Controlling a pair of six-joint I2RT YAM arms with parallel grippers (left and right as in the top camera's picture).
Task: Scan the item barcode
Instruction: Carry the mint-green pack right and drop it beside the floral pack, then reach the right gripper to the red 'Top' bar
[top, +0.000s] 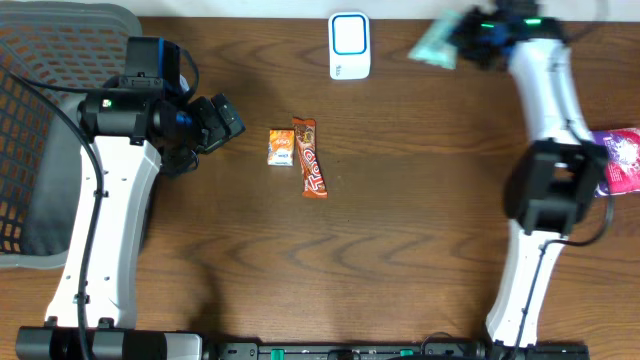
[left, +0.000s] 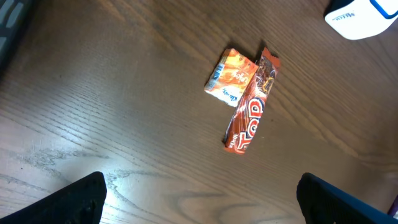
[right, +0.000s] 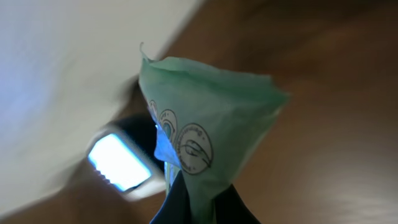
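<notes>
Lettering "Top" on orange bar wrapper; left gripper wide apart, right gripper tight on green packet.

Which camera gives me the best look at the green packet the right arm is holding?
Right wrist: the green packet fills the frame, printed circles visible, pinched in the right pincer. Overhead shows only a small blurred shape beside the scanner. Left wrist misses it.
</notes>
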